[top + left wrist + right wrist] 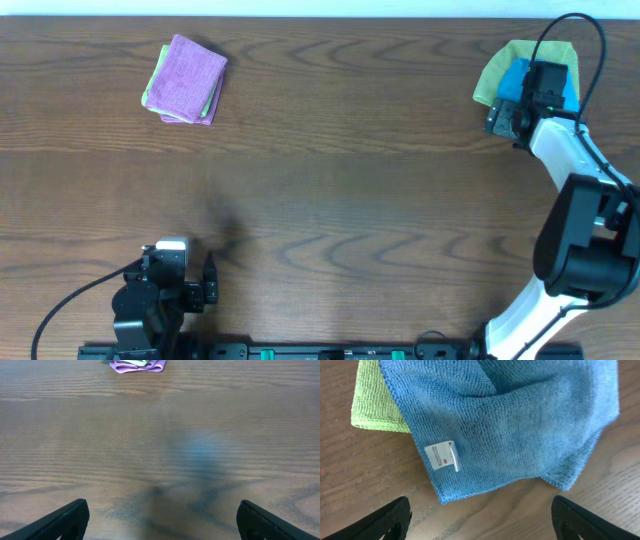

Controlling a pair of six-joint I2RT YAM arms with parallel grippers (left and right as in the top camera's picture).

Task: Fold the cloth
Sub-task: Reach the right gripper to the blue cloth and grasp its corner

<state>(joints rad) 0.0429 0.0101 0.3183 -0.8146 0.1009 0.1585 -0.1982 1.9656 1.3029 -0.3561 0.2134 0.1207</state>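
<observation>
The sky-blue cloth (515, 425) lies rumpled at the table's far right, on top of a lime-green cloth (372, 402). Its small white tag (444, 456) sits near the near corner. In the overhead view the blue cloth (516, 78) is mostly hidden under my right arm. My right gripper (480, 520) is open and empty, hovering just short of the cloth's near edge; in the overhead view the right gripper (503, 118) sits at the cloth's near-left side. My left gripper (162, 520) is open and empty over bare wood near the front left (208, 283).
A folded purple cloth (187, 78) lies on a green one at the far left; it also shows at the top of the left wrist view (137, 366). The table is dark wood (350, 200).
</observation>
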